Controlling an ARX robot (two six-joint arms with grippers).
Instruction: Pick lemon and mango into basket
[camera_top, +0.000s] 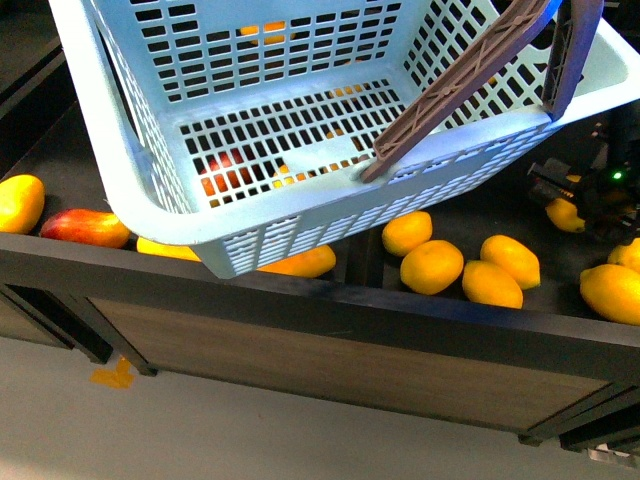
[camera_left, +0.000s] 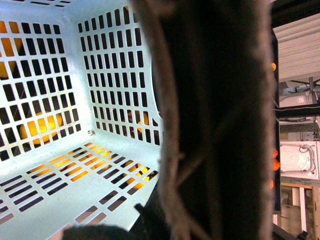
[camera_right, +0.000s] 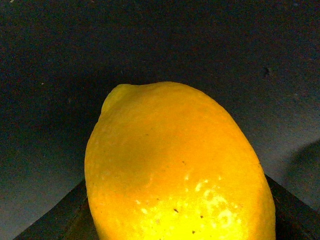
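The light turquoise slotted plastic basket (camera_top: 150, 150) hangs tilted above the left half of the dark table (camera_top: 330, 300), its open mouth turned toward the camera. I judge it is held there so fruit can be dropped straight in. One brown hinged handle (camera_top: 450, 90) slants across the mouth. In the left wrist view that handle fills the frame at close range, so the left arm is probably carrying the basket by it. The left tool itself shows only as dark parts at the bottom edge, and I cannot tell whether it is clamped.

The right tool (camera_top: 560, 190) sits low at the table's right side, against the small bright yellow oval lemon (camera_top: 565, 214). In the right wrist view this lemon crowds the lens with dark wedges on both sides. That suggests it lies between the jaws, but I cannot tell whether they have closed on it.

The elongated dark red mango (camera_top: 85, 227) lies on the table at the left, just beside the basket's lower corner and untouched. No fruit shows inside the basket. The orange and red patches seen through the slots belong to fruit beneath or behind it, and their kind is hard to make out. Loose yellow fruits (camera_top: 432, 266) lie in the middle of the table.
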